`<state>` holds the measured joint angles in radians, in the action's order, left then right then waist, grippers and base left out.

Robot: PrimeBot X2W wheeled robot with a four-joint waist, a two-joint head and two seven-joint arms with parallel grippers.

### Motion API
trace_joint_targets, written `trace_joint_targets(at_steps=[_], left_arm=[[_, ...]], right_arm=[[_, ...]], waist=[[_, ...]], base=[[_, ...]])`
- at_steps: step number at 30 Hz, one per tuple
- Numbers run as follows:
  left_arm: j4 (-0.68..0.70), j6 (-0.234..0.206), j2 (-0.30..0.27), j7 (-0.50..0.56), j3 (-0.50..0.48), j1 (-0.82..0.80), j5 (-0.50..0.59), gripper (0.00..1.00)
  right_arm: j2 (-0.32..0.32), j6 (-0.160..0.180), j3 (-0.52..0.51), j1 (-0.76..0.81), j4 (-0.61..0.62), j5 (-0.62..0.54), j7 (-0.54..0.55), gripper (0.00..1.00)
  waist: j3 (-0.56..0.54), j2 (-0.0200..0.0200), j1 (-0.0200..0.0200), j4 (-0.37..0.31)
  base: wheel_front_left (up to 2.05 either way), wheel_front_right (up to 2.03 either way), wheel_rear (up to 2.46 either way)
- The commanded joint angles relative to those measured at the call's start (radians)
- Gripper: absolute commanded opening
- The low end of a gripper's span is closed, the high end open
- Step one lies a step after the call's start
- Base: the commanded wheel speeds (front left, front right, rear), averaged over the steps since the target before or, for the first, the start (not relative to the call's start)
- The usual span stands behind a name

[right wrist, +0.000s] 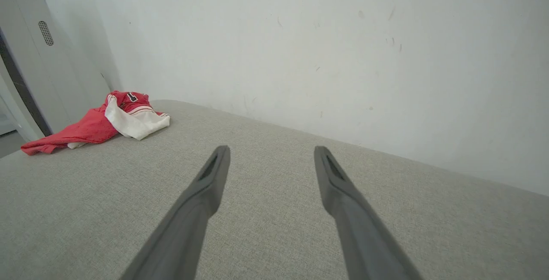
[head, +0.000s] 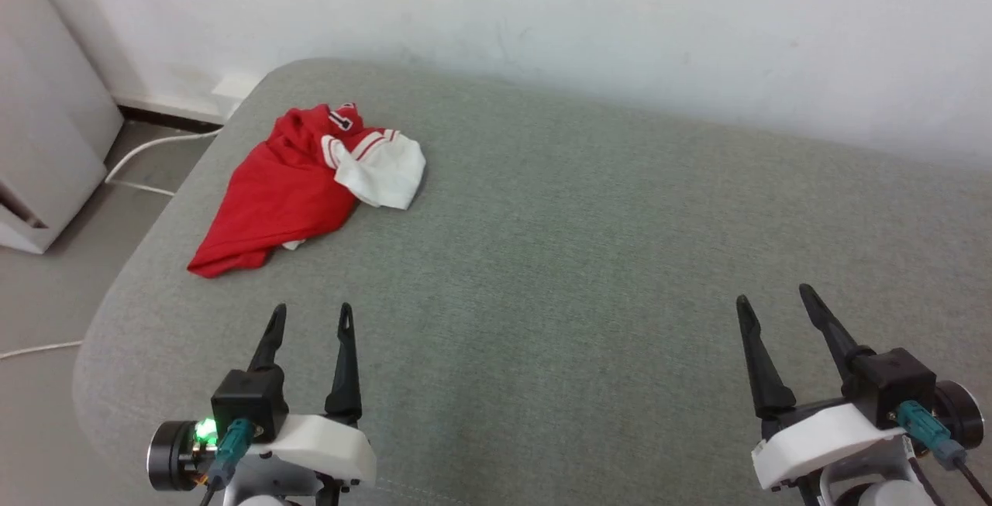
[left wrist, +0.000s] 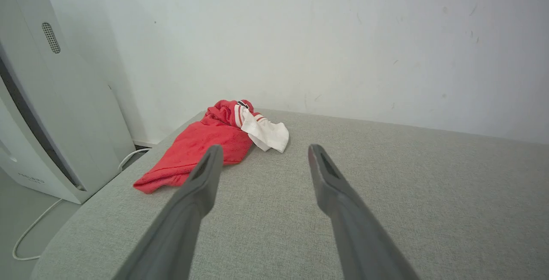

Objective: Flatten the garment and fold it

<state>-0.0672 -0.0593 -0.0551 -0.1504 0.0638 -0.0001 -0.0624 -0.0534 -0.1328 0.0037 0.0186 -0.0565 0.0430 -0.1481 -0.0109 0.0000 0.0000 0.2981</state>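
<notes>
1. Red jersey cloth, crumpled: the garment [head: 271,200] lies in a loose heap on the grey upholstered surface [head: 558,258], neither flattened nor folded.
2. The red body panel runs out to a pointed corner on the side nearest the left gripper [head: 312,309]. A white sleeve [head: 384,173] with a red-and-white striped seam flops over the far end of the heap.
3. A small patch of black, white-edged print shows at the top of the bunch; illegible.
4. A scrap of white cloth peeks from under the red edge on the near side.
5. Position: ahead of the left gripper, slightly to its outer side, clear of its fingertips. From the right gripper [head: 774,295] it sits well apart, ahead and far to the left.
6. Left gripper: fingers spread, nothing between them but bare upholstery.
7. Right gripper: fingers likewise spread, empty.
</notes>
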Motion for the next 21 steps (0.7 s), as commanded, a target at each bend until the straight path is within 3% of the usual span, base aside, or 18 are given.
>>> trace_joint_targets(at_steps=[1,21], left_arm=[[-0.006,-0.01,0.003,-0.009,0.003,0.017,-0.009,1.0],[-0.023,-0.03,0.004,-0.051,0.024,0.021,-0.023,1.0]], right_arm=[[0.002,0.001,0.001,0.009,-0.005,0.005,-0.012,1.0],[0.002,0.002,0.009,0.013,-0.037,0.017,-0.053,1.0]], waist=[[-0.001,0.0,0.0,0.02],[-0.002,0.0,0.0,0.124]], base=[[0.0,0.0,0.0],[0.0,0.0,0.0]])
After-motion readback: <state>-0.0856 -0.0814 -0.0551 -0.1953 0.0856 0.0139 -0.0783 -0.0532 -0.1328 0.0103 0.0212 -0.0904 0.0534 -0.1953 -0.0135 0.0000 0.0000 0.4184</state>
